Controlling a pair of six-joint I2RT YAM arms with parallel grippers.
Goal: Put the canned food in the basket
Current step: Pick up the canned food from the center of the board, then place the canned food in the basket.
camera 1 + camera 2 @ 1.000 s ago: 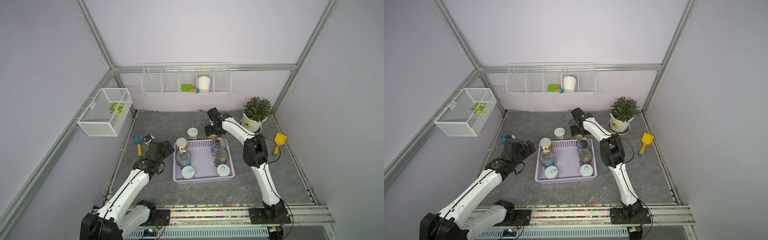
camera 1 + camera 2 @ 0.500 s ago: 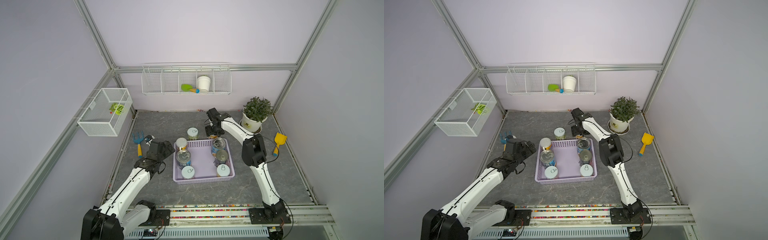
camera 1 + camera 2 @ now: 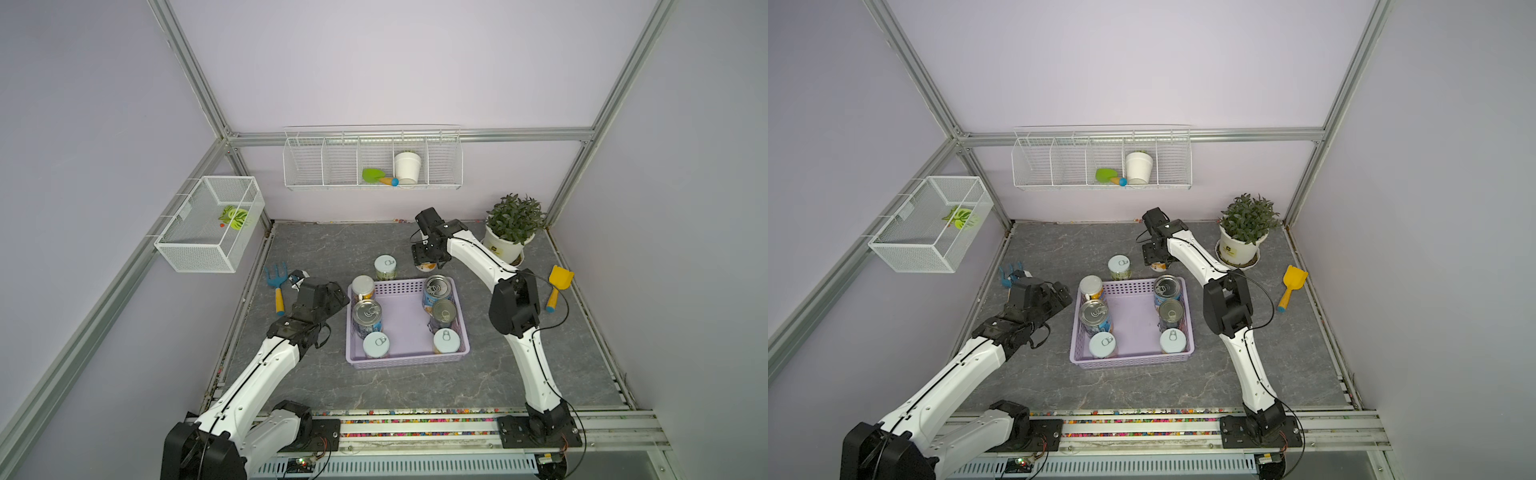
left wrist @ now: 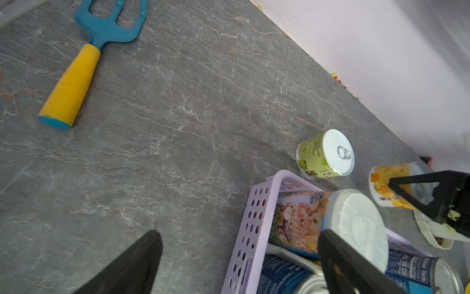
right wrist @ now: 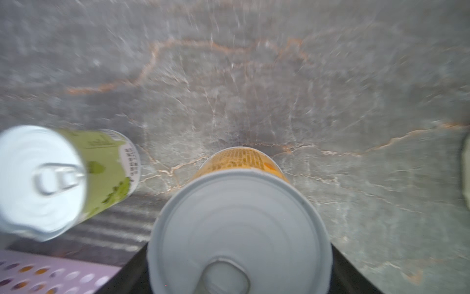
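Grey tabletop [image 5: 254, 89]: wrist view alone shows right gripper [image 5: 239, 264] clasping yellow can [image 5: 239, 216]; left gripper [image 4: 237, 238] gapes empty.

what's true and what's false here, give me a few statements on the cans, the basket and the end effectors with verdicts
1. Six cans stand inside the lilac basket. True.
2. The green-label can is in the basket. False: it stands on the table just behind the basket.
3. The right end effector is around the yellow-label can. True.
4. The left end effector holds a can. False: it is open and empty.
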